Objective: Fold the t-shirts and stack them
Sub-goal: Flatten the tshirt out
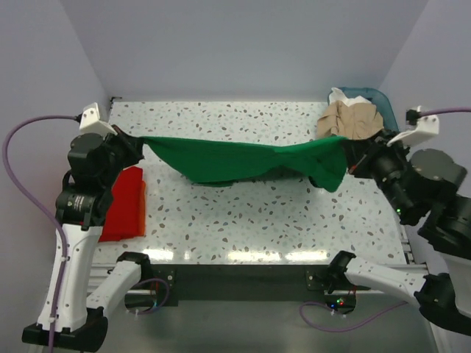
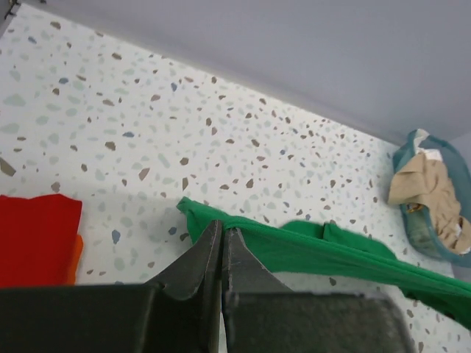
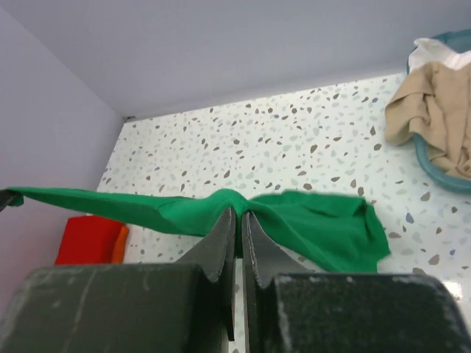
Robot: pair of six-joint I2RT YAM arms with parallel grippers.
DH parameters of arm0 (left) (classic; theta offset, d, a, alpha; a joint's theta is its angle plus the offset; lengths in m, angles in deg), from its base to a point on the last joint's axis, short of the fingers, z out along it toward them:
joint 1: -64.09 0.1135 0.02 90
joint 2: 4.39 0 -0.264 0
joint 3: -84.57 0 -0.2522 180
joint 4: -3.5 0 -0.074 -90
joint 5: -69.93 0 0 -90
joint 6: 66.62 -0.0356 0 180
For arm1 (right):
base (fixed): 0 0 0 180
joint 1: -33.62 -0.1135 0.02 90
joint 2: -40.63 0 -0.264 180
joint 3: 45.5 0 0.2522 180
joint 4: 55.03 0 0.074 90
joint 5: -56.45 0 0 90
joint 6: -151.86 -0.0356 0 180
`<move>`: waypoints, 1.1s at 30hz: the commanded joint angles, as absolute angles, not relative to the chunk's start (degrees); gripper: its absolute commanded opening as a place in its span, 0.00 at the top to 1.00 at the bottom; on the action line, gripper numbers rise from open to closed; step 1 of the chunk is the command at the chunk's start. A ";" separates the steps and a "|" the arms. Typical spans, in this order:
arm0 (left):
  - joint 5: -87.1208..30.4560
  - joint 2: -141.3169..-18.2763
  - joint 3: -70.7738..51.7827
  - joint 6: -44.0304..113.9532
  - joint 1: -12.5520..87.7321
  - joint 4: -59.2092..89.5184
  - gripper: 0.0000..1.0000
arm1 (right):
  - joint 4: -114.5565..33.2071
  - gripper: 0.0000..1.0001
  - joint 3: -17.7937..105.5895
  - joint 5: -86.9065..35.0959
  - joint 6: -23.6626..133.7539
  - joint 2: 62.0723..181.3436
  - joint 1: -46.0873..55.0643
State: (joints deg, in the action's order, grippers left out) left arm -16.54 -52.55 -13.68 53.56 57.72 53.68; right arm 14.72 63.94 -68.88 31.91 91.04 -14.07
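Note:
A bright green t-shirt [image 1: 235,158] hangs stretched across the table between both grippers, sagging in the middle. My left gripper [image 1: 140,141] is shut on its left end, and the wrist view shows cloth pinched at the closed tips [image 2: 221,229]. My right gripper [image 1: 349,151] is shut on the right end, with a fold of green cloth [image 3: 316,224] bunched between its fingers [image 3: 240,213]. A folded red t-shirt [image 1: 125,202] lies flat near the table's left front. A beige t-shirt [image 1: 352,118] and a white one [image 1: 341,94] sit crumpled in the basket.
The teal plastic basket [image 1: 386,103] stands at the back right corner, just behind the right gripper. An orange edge [image 3: 121,243] shows beside the red shirt [image 3: 88,239]. Lilac walls close off the back and both sides of the speckled table [image 1: 243,220].

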 commanded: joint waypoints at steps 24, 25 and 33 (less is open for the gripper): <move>-15.85 -85.84 15.26 55.64 59.08 36.34 1.00 | -4.88 1.00 99.03 -48.51 48.34 131.57 5.91; -17.07 -88.21 19.11 55.29 59.43 34.59 1.00 | -5.58 1.00 103.05 -44.31 48.06 136.73 8.45; -29.37 -120.65 57.52 60.36 66.54 32.22 1.00 | -22.52 1.00 119.82 -32.68 37.61 154.45 19.89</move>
State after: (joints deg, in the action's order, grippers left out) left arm -22.97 -116.09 46.25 56.53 62.96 38.86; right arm -8.41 116.97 -39.76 43.64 156.41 16.58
